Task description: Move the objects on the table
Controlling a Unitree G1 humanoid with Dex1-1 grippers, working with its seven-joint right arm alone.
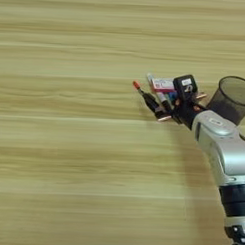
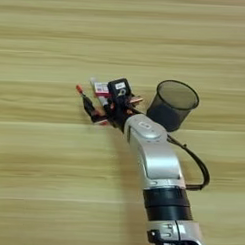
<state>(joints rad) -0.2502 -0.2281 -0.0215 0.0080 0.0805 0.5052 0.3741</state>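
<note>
My right gripper (image 1: pixel 174 102) (image 2: pixel 115 103) sits right over a small cluster of objects at the right of the table (image 1: pixel 69 142). A thin red-capped pen (image 1: pixel 137 86) (image 2: pixel 79 89) sticks out up-left from under it. A red-and-white flat card (image 1: pixel 163 85) (image 2: pixel 101 87) lies just beyond the gripper, with a white marker (image 1: pixel 150 78) beside its left edge. A bit of blue (image 1: pixel 171 96) shows under the gripper; the rest of that object is hidden. The gripper is open and holds none of them; whether it touches any is hidden by its black body.
A black mesh cup (image 2: pixel 173 104) (image 1: pixel 234 97) stands just right of the gripper, close to the silver forearm (image 2: pixel 153 155). A black cable (image 2: pixel 200 170) loops out to the right of the forearm. Bare wood stretches left and toward the front.
</note>
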